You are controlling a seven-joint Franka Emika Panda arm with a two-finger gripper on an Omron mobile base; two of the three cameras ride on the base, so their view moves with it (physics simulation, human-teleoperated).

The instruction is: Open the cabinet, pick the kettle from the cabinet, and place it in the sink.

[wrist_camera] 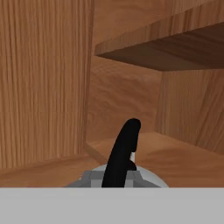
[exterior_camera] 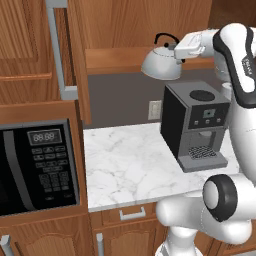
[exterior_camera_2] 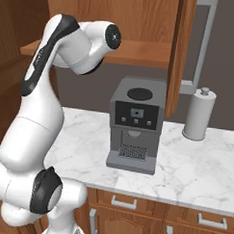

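The cabinet [exterior_camera: 125, 22] stands open, its left door [exterior_camera: 79, 60] swung out edge-on with a long grey bar handle [exterior_camera: 59, 47]. The silver-white kettle [exterior_camera: 160, 64] hangs at the cabinet's bottom front edge, above the counter. My gripper [exterior_camera: 177, 53] is shut on its thin black arched handle [exterior_camera: 165, 37], coming in from the right. In the hand view that black handle [wrist_camera: 124, 153] rises in front of the wooden cabinet inside [wrist_camera: 127, 100], with the kettle's silver top [wrist_camera: 151, 180] just below. The sink is out of view.
A boxy black coffee machine [exterior_camera: 196, 125] stands on the white marble counter [exterior_camera: 125, 165] below and to the right of the kettle. A microwave [exterior_camera: 37, 165] is at the left. A paper towel roll [exterior_camera_2: 198, 115] stands beside the open right door [exterior_camera_2: 182, 54].
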